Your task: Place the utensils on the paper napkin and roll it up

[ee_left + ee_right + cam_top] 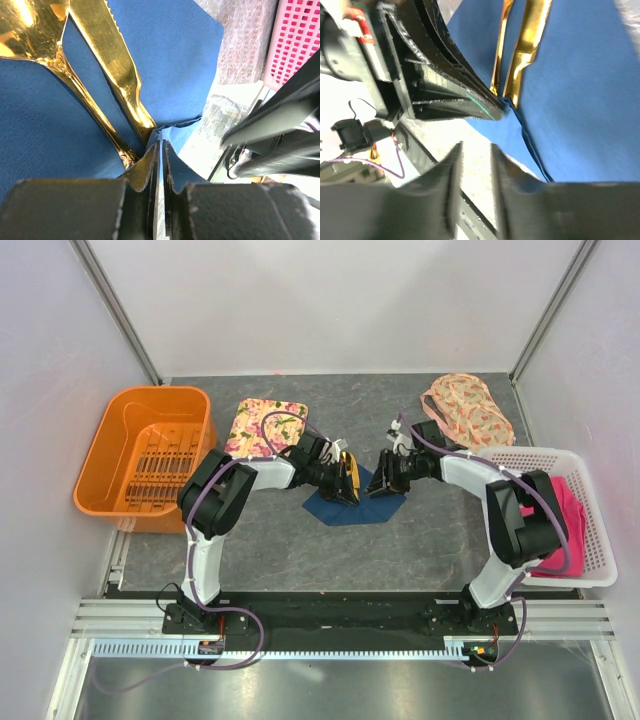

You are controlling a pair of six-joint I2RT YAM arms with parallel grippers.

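Left wrist view: my left gripper (160,150) is pinched on a folded edge of the paper napkin (165,55), right at the handle ends of the utensils (117,65), which lie on the navy sheet. My right gripper (476,155) stands parted, holding nothing, just beside that edge. Judged step: starting the roll. Next move calls for carrying the edge over the utensils without tearing the paper or scattering them.

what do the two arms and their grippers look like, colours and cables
The left arm and right arm have white links with bulky black joint housings, and a purple cable runs along each. The left gripper and right gripper are black, with flat, tapered, scuffed fingers.
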